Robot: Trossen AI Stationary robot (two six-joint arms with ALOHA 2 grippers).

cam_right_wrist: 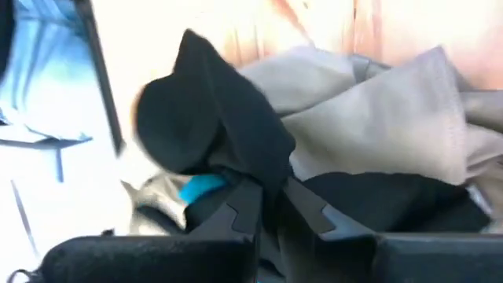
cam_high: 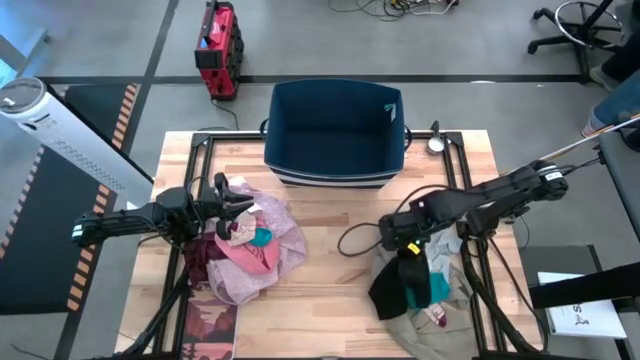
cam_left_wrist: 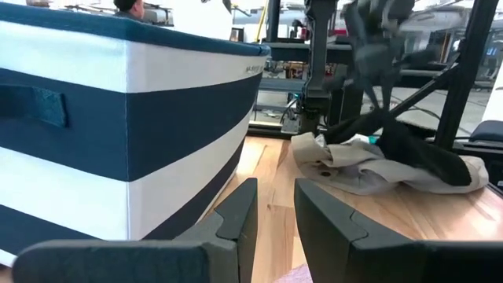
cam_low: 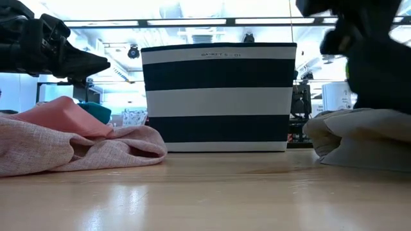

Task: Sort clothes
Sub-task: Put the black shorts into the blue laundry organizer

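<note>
My right gripper (cam_high: 404,246) is shut on a black garment (cam_high: 392,285) above the right pile, where a beige-khaki piece (cam_high: 445,310) and a teal piece (cam_high: 433,285) lie on the table. My left gripper (cam_high: 243,205) is a little open and empty. It hovers over the left pile of a pale lilac-pink garment (cam_high: 288,240), a coral pink piece (cam_high: 252,258), a small teal piece (cam_high: 262,237) and a maroon piece (cam_high: 203,262). In the left wrist view its fingers (cam_left_wrist: 244,212) point toward the right pile (cam_left_wrist: 369,169). My right gripper pinches a bunched fold of the black garment (cam_right_wrist: 263,177) between its two fingers, coming from above. The rest of the garment (cam_high: 388,295) hangs below the fingers, and its lower end lies on the beige-khaki pile.
A navy and white striped bin (cam_high: 335,178) stands at the table's far middle, and also shows in the low view (cam_low: 218,96). A flat reddish-brown cloth (cam_high: 210,330) lies at the near left edge. Bare wood (cam_high: 335,290) lies between the two piles.
</note>
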